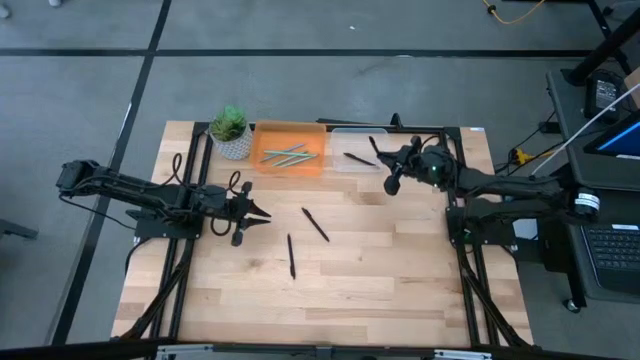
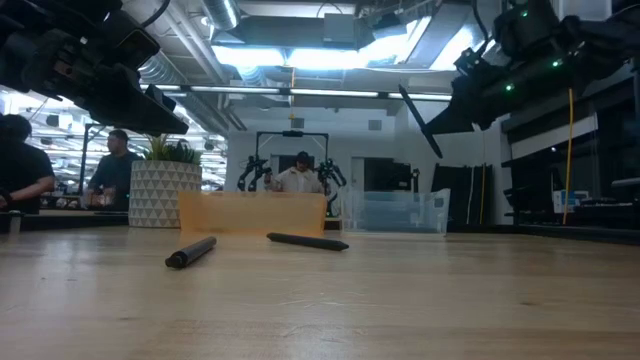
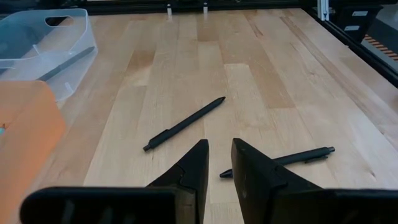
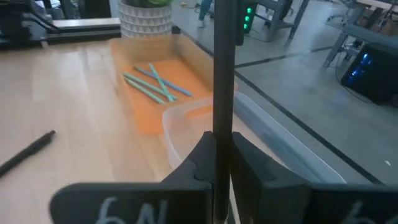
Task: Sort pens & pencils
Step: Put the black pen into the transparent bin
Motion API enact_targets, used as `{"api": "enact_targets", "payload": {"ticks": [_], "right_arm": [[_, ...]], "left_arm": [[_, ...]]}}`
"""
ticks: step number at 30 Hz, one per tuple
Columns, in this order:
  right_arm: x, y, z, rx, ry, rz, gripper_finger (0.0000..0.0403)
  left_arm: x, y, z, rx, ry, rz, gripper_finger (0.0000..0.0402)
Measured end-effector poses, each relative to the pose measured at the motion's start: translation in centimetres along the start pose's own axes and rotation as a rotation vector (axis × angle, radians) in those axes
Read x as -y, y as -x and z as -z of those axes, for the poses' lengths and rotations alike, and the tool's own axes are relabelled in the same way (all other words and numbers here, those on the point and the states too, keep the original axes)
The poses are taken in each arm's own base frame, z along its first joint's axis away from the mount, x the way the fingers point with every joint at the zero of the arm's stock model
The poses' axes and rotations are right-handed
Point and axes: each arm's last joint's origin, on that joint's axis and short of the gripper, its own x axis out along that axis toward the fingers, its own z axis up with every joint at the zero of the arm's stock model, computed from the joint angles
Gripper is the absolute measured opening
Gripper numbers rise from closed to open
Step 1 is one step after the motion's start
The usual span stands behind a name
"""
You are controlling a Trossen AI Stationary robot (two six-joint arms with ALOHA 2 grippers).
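My right gripper (image 1: 387,166) (image 4: 222,146) is shut on a black pen (image 4: 223,62) (image 2: 420,120), held above the right end of the clear tray (image 1: 352,140). One black pen (image 1: 358,158) lies in that tray. The orange tray (image 1: 290,150) beside it holds several light blue-grey pencils (image 4: 152,84). Two black pens (image 1: 315,224) (image 1: 291,256) lie flat on the table in front of my left gripper (image 1: 252,212) (image 3: 217,165). That gripper hovers open over the left middle of the table, with nothing between its fingers. My right gripper pinches the black pen's shaft (image 4: 223,127) between its two fingers. The fingers come nearly level from the table's right side and lie across the pen. The pen stands steeply tilted, lifted clear of table and tray.
A potted plant (image 1: 231,130) stands at the far left, next to the orange tray. Black frame rails run along the table's left and right sides. People show in the room beyond the far edge. Bare wood fills the near half of the table (image 1: 330,300).
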Motion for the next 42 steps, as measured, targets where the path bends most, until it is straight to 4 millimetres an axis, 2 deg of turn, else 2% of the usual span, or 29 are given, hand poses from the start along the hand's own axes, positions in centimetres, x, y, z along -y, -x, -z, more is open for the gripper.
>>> {"api": "enact_targets", "payload": {"ticks": [7, 19, 24, 30, 37, 42], "right_arm": [[1.2, -1.8, -0.6, -0.079, 0.026, -0.024, 0.0027], [3.3, -7.8, -3.0, -0.364, 0.078, -0.102, 0.0027], [4.0, -10.1, -1.9, -0.581, 0.069, -0.141, 0.0027], [4.6, -12.3, -0.8, -0.696, 0.056, -0.197, 0.0027], [4.9, -13.9, -1.0, -0.862, 0.06, -0.237, 0.0027], [5.2, -14.9, -1.4, -0.91, 0.054, -0.245, 0.0027]], "left_arm": [[0.0, 0.0, 0.0, 0.001, -0.035, -0.001, 0.0064], [0.0, 0.0, 0.0, 0.0, -0.034, -0.001, 0.0064], [0.0, 0.0, 0.0, 0.0, -0.034, -0.001, 0.0064], [0.0, 0.0, 0.0, -0.001, -0.025, -0.001, 0.0064], [0.0, 0.0, 0.0, -0.002, -0.025, -0.001, 0.0064], [0.0, 0.0, 0.0, -0.002, -0.025, 0.0, 0.0064]]}}
